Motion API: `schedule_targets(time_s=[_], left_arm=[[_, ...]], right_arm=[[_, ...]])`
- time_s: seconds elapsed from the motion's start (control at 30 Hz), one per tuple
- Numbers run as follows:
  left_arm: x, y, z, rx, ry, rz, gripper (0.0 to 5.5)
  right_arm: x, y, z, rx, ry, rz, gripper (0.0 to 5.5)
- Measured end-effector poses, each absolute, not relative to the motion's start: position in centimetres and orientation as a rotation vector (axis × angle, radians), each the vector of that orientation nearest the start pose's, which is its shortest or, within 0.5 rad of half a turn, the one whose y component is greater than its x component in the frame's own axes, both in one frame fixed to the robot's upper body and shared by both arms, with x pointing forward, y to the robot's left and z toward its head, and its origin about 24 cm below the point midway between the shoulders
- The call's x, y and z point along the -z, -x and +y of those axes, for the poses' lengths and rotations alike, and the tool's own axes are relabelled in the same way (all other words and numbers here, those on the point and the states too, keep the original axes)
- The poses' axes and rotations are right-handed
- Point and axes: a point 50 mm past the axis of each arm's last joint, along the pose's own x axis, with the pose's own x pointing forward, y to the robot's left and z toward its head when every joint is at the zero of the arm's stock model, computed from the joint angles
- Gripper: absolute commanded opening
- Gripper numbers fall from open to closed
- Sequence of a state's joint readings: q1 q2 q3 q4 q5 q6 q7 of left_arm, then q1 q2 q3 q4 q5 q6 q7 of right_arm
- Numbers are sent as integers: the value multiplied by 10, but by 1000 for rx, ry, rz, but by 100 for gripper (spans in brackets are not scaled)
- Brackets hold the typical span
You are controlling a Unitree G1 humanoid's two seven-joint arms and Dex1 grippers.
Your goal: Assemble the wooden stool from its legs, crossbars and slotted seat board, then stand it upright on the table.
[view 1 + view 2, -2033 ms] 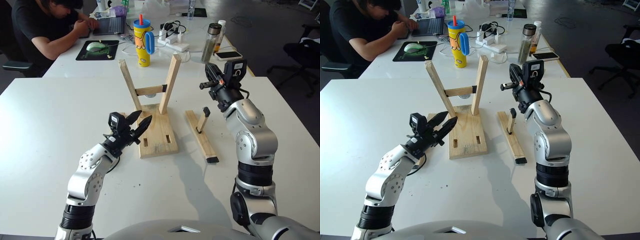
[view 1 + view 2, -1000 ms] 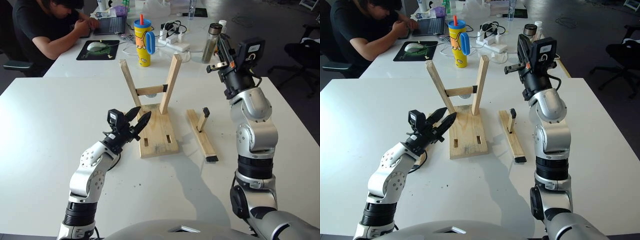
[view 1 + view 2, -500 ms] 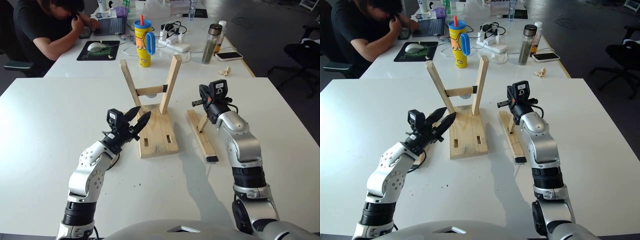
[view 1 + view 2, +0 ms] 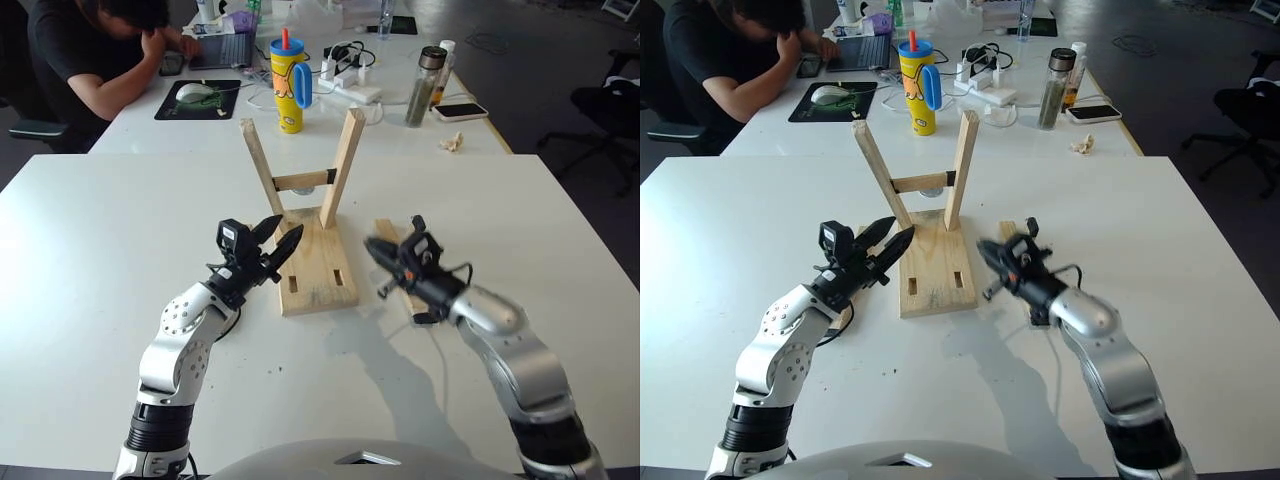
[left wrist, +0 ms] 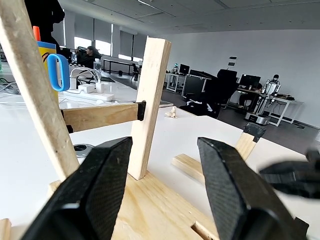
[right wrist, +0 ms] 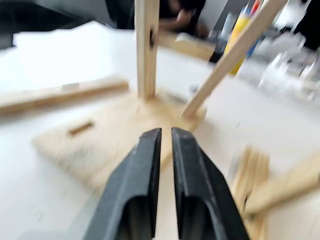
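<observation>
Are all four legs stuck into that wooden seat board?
No, only two pale wooden legs stand in the slotted seat board; its near slots are empty.

Head stereo overlooks table (image 4: 90, 230), wrist cameras close, facing stool (image 4: 318, 268)

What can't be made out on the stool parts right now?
- Loose leg: eye views, mostly covered by the right gripper and right arm.
- Loose leg's ends: right wrist view, blurred, cut by edge.
</observation>
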State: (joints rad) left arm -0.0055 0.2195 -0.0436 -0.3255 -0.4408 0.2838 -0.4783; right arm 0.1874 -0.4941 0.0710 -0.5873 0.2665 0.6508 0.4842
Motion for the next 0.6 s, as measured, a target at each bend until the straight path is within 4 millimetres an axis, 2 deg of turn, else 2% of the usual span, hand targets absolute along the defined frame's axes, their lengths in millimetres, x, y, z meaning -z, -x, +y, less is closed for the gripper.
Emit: schedule_targets(time_s=[0.07,0.13,0.27,0.4,0.5,0.6], left_arm=[[-94,-237,137,639,194,-50,241],[-94,-237,134,645,192,-52,241],[-96,-239,133,649,190,-57,241],[-97,-240,133,659,192,-65,241],[-98,-242,133,666,193,-70,241],[-100,-243,132,677,192,-78,241]], right_arm=[[-65,-184,-183,-547,130,481,120],[-68,-185,-187,-463,136,480,149],[-69,-191,-186,-351,109,470,213],[-74,-202,-184,-320,106,448,275],[-70,-208,-181,-305,127,468,317],[-63,-215,-176,-316,145,502,330]])
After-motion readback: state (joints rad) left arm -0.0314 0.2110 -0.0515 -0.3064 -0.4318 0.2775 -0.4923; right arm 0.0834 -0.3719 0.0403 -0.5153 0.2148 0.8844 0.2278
